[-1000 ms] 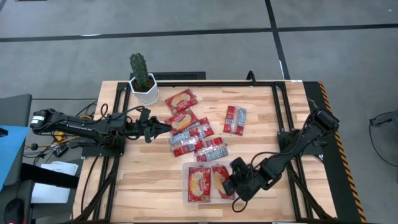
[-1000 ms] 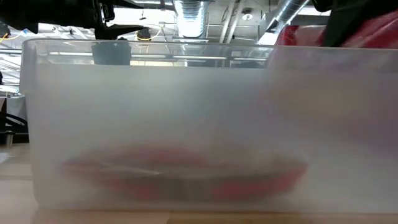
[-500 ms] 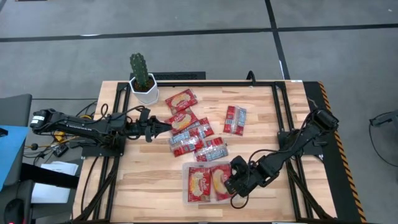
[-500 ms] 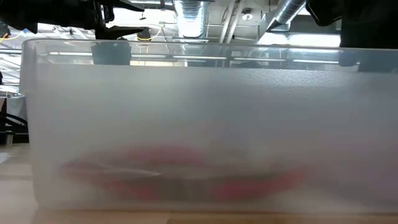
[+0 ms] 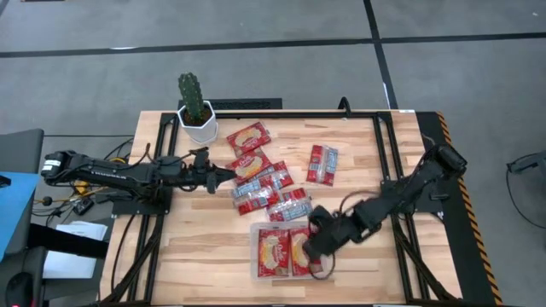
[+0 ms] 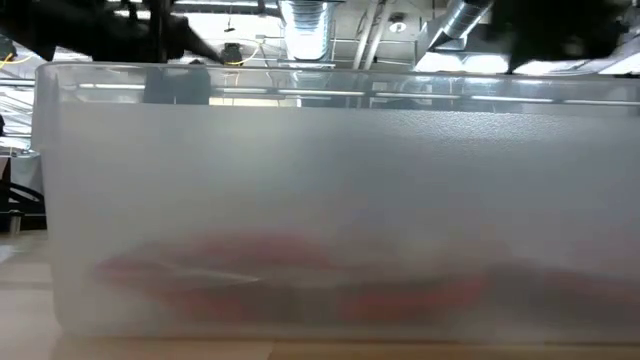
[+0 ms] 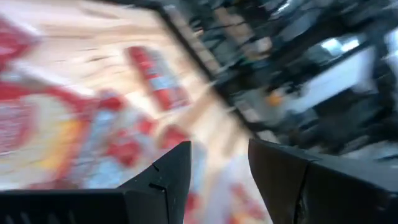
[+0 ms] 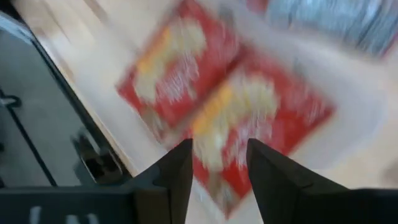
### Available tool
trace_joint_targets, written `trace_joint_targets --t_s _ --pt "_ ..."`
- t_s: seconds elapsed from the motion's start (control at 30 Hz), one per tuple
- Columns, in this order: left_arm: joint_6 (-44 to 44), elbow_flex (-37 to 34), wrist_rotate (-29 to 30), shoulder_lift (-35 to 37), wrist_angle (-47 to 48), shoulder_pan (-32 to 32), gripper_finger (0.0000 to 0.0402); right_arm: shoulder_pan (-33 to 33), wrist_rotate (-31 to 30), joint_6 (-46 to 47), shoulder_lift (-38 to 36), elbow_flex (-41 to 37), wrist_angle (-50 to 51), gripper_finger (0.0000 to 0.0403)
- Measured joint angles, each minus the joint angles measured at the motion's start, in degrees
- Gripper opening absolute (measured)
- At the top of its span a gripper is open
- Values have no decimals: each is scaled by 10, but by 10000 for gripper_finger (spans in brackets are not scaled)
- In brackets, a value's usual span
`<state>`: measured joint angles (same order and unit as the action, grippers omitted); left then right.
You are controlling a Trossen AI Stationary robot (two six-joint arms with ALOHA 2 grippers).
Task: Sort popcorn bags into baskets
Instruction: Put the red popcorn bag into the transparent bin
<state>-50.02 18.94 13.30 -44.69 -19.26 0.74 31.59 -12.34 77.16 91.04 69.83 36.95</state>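
A clear shallow tray [image 5: 253,252] near the table's near edge holds two red popcorn bags with yellow centres [image 5: 273,248] [image 5: 298,242], lying flat side by side [image 8: 171,74] [image 8: 267,115]. My right gripper [image 5: 310,248] [image 8: 217,152] hovers open over the right-hand bag. Several more red bags lie flat on the wood: a pile [image 5: 266,192], one [image 5: 248,136] near the pot, one [image 5: 250,164] and a narrow one [image 5: 322,164]. My left gripper [image 5: 230,175] [image 7: 217,158] is open, level, just left of the pile.
A white pot with a cactus [image 5: 197,119] stands at the far left corner. Black frame rails run along the table's left, right and far sides. In the low view the tray's cloudy wall [image 6: 320,200] fills the picture, red bags showing dimly through it.
My right gripper has risen a little and opened wider over the tray's right side. The bag it held tilted there has dropped and now lies flat in the tray beside the first. My left gripper has lowered a little beside the pile.
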Motion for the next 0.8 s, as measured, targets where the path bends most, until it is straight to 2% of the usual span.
trace_joint_targets --t_s 0.1,0.2,0.37,0.47,0.6,0.8 --pt "35 0 -12 -2 64 -27 152 -26 -1 -45 -19 9 3 169" --pt "87 0 -57 -18 96 -61 167 -41 1 -80 -38 9 10 175" --pt "180 0 -177 -87 87 -99 216 -59 2 -111 -56 9 51 214" --pt "226 1 -206 -137 78 -101 245 -65 3 -112 -57 9 70 237" --pt "282 24 -223 -209 75 -101 267 -70 3 -113 -55 9 80 249" --pt "372 72 -198 -310 75 -101 268 -74 2 -113 -55 8 80 246"
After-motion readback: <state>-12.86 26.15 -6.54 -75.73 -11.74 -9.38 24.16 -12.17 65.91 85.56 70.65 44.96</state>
